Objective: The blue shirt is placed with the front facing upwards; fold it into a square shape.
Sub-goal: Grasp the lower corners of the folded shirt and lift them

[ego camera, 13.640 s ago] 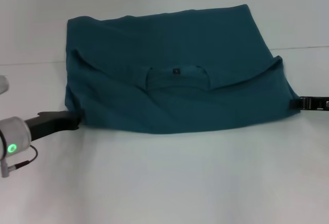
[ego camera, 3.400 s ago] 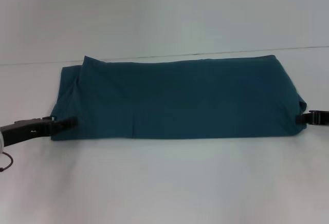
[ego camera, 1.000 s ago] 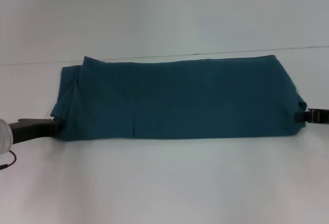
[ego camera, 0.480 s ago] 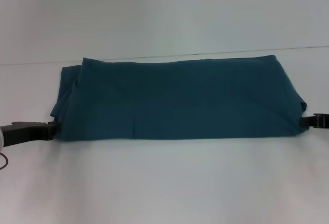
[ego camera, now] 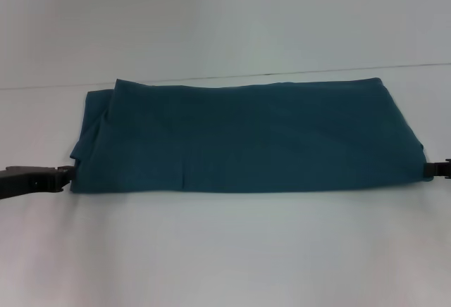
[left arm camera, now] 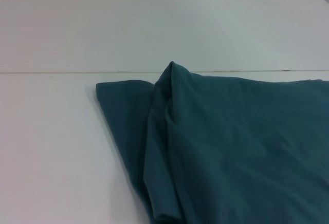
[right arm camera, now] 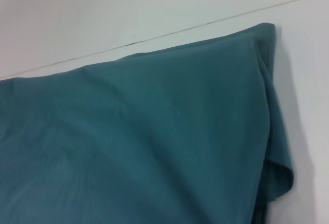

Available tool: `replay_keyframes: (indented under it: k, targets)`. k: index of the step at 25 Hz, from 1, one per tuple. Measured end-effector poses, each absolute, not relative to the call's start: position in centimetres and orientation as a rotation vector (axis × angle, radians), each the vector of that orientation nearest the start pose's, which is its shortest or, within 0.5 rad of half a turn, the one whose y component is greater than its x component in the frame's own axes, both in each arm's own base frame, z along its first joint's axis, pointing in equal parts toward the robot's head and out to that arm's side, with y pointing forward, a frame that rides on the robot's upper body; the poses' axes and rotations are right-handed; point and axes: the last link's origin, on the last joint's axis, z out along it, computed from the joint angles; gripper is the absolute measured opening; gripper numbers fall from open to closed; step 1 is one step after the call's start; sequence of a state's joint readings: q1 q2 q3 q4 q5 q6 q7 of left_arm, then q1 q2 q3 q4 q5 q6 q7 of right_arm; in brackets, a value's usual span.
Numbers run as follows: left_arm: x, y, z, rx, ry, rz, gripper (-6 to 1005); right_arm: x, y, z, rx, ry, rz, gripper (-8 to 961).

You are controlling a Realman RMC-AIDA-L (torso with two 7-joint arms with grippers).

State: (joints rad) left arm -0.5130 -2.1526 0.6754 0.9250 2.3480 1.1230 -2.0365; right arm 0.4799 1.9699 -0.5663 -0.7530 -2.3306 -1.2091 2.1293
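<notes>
**Blue shirt folded to a long band, end effectors at either end**

We find the blue shirt lying flat on the white desk, folded into a wide, low band that runs across the middle of the head view. No lettering or neck label shows on the upper face; we see plain teal cloth only. The near edge is fairly straight. At the robot's left end the layers do not line up: a lower layer sticks out past the upper one, and the left wrist view shows the upper layer rising to a small peak at the far corner with a soft vertical crease below it. At the right end the right wrist view shows the edge rolled under in a rounded fold.

The left end effector sits low at the near left corner of the shirt, its dark tip touching or just beside the cloth edge. We cannot tell whether it is pinching fabric or parted.

The right end effector shows only as a dark sliver at the edge of the head view, just beside the shirt's near right corner. It is shut, likely pinching the cloth.

A thin seam line crosses the pale surface behind the shirt.
</notes>
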Motion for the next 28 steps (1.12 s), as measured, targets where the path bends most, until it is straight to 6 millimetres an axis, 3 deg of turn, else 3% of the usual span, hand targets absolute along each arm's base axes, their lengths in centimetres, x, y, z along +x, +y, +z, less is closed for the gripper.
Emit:
replay_keyframes:
  k: [12, 18, 23, 28]
  targets:
    - [-30.5, 38.0, 2.1, -2.127, -1.241, -0.286, 130, 36.3, 35.2, 7.6, -2.019, 1.478, 0.308, 3]
    - [-31.0, 38.0, 1.9, -2.104, -1.274, -0.275, 345, 36.3, 35.2, 7.5, -2.019, 1.479, 0.308, 3]
    - [-31.3, 37.9, 1.2, -2.105, -1.287, -0.246, 588, 36.2, 35.2, 7.5, -2.020, 1.477, 0.309, 3]
    - [-31.0, 38.0, 0.7, -2.126, -1.280, -0.239, 643, 36.2, 35.2, 7.5, -2.021, 1.476, 0.308, 3]
